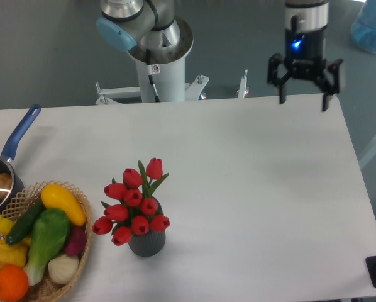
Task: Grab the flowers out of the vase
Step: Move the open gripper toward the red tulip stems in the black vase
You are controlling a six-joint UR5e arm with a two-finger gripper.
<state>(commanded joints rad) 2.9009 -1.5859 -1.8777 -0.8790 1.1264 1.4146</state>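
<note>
Gripper [304, 94] hangs with jaws spread and empty over the table's [251, 189] far edge; flowers [132, 206] stand upright in the vase [146, 243], well apart from it, toward the near-left beside the basket [81, 251].

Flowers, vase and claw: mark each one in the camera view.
flowers [132, 207], camera view, on a red bud mid-bunch.
vase [147, 243], camera view, on its ribbed grey front.
claw [303, 95], camera view, midway between its spread fingertips.
</note>
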